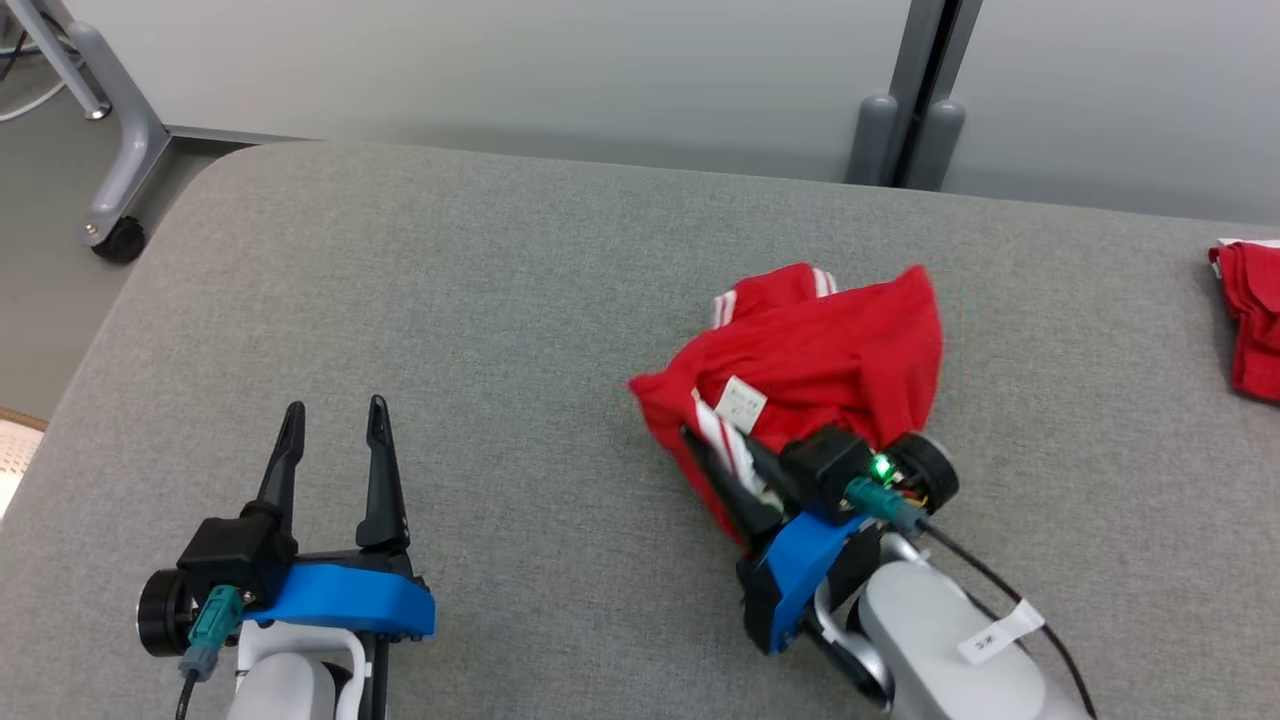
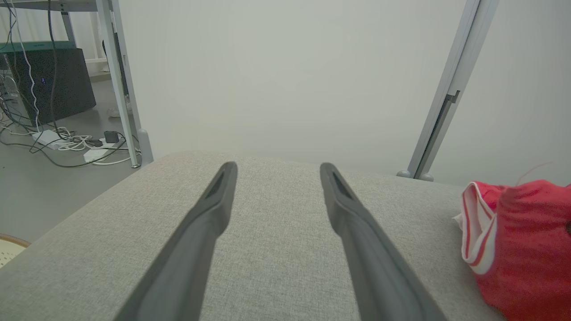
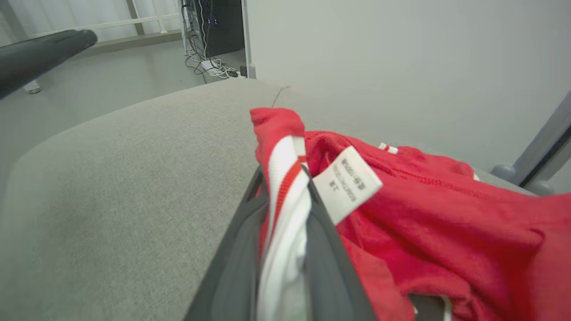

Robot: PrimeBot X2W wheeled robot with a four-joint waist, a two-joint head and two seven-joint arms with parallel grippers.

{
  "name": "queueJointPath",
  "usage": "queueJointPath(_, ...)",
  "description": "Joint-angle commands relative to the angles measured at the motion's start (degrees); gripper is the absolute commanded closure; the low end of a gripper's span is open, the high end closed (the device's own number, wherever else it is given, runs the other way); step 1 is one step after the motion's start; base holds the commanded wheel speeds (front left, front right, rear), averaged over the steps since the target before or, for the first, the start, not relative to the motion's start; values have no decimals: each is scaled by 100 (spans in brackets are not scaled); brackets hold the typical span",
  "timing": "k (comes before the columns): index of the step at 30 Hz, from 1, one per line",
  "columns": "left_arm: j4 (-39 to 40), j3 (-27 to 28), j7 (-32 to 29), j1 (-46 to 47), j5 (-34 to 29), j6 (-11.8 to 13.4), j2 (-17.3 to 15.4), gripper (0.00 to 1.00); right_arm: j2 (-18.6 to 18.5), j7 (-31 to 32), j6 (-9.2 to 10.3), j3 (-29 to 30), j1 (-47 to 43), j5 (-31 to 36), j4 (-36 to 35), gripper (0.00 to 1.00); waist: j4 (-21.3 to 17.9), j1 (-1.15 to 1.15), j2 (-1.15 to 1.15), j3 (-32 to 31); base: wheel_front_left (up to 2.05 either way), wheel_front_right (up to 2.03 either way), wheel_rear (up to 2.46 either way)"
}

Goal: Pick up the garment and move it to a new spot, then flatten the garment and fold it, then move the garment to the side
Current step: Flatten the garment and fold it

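A crumpled red garment [image 1: 830, 360] with white stripes and a white label lies bunched on the grey table, right of centre. My right gripper [image 1: 722, 450] is shut on its striped edge; in the right wrist view the red-and-white band [image 3: 285, 200] is pinched between the two dark fingers. My left gripper [image 1: 335, 425] stands open over bare table at the lower left, well apart from the garment. In the left wrist view the garment [image 2: 522, 240] sits at the right edge, beyond the open fingers [image 2: 214, 205].
A second red cloth [image 1: 1250, 320] lies at the table's far right edge. The grey padded table [image 1: 480, 300] has a rounded far-left corner. Behind it stand a wall, a grey post [image 1: 925, 90] and a wheeled frame leg [image 1: 120, 190] on the floor.
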State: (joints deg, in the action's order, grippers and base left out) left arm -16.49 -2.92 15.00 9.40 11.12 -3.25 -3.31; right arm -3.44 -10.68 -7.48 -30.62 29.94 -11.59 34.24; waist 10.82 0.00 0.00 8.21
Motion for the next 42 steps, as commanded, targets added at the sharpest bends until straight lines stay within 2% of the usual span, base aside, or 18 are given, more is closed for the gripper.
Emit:
queueJointPath(1,8,-22,26,6,22,-4,8,0,37,-21,-2,-223,-154,-68,48,100,34,0,0,23,0,0,0)
queueJointPath(5,-16,-10,26,48,41,-9,18,0,59,-71,-3,-875,-332,-369,23,100,45,0,0,54,0,0,0)
queueJointPath(6,-24,-5,26,53,32,-5,19,0,59,-92,-3,-1020,-353,-441,-11,87,38,0,0,59,0,0,0)
queueJointPath(7,-31,3,26,58,33,-4,22,0,52,-111,-3,-1146,-370,-523,-44,16,25,0,0,59,0,0,0)
queueJointPath(8,-37,11,26,59,36,-1,24,0,50,-126,-3,-1275,-387,-569,-67,0,9,0,0,58,0,0,0)
queueJointPath(11,-54,28,26,51,33,7,28,0,51,-199,-2,-1521,-414,-717,-165,0,-57,0,0,36,0,0,0)
queueJointPath(14,-58,57,26,42,18,13,32,0,50,-277,-2,-1483,-325,-739,-279,0,-138,0,0,-4,0,0,0)
queueJointPath(21,-12,121,26,-68,-19,14,31,0,18,-358,-2,-785,-178,-332,-383,0,-281,0,0,-103,0,0,0)
queueJointPath(30,54,188,26,-162,-73,-25,29,0,-414,25,-2,186,-185,229,-751,0,-372,0,0,-130,0,0,0)
queueJointPath(35,52,160,26,-122,-76,-33,32,0,-551,310,-2,358,-353,401,-828,0,-311,0,0,-86,0,0,0)
queueJointPath(42,51,104,26,-11,-30,-21,37,0,-614,474,-2,322,-388,539,-445,0,-110,0,0,67,0,0,0)
